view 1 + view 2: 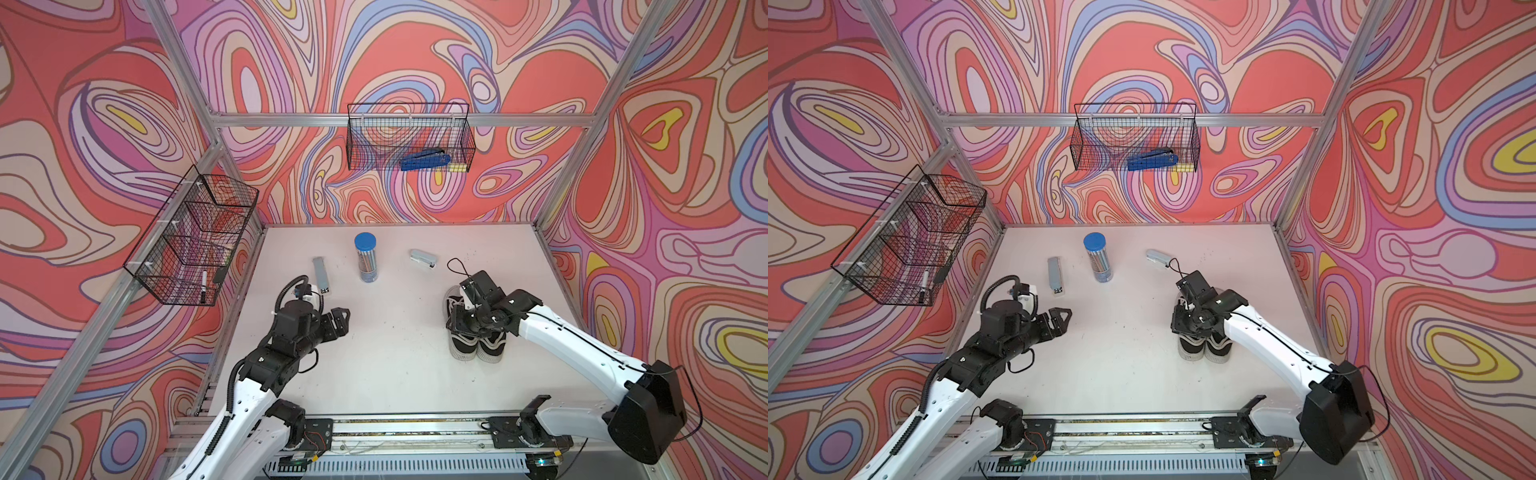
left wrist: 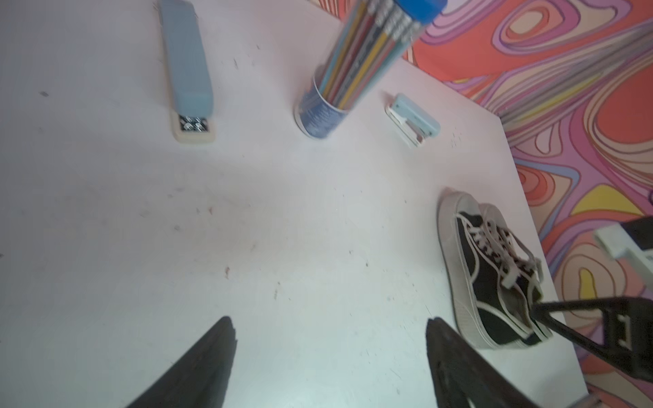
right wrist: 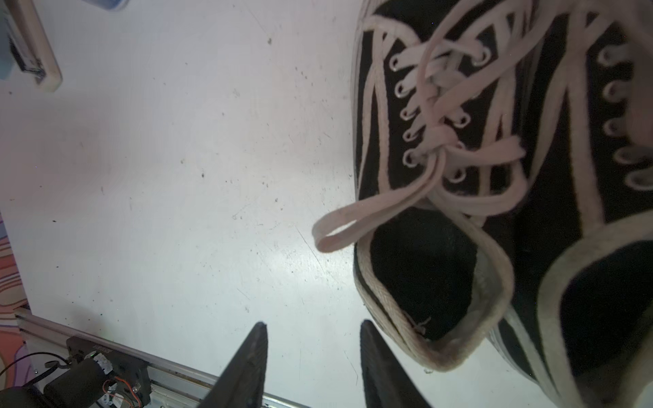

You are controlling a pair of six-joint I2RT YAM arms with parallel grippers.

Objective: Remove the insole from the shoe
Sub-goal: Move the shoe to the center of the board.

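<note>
Right hand [image 3: 313,322] narrow, empty, just beside shoe [image 3: 424,247] heel opening; left hand [image 2: 329,318] wide.

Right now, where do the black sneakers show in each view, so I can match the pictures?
Top view: black sneakers right of centre, under the right arm.
Top view: same place.
Left wrist: side-on, toe cap and laces showing.
Right wrist: close up, laces and heel opening.
Shared landmark: right gripper beside the heel opening.
</note>
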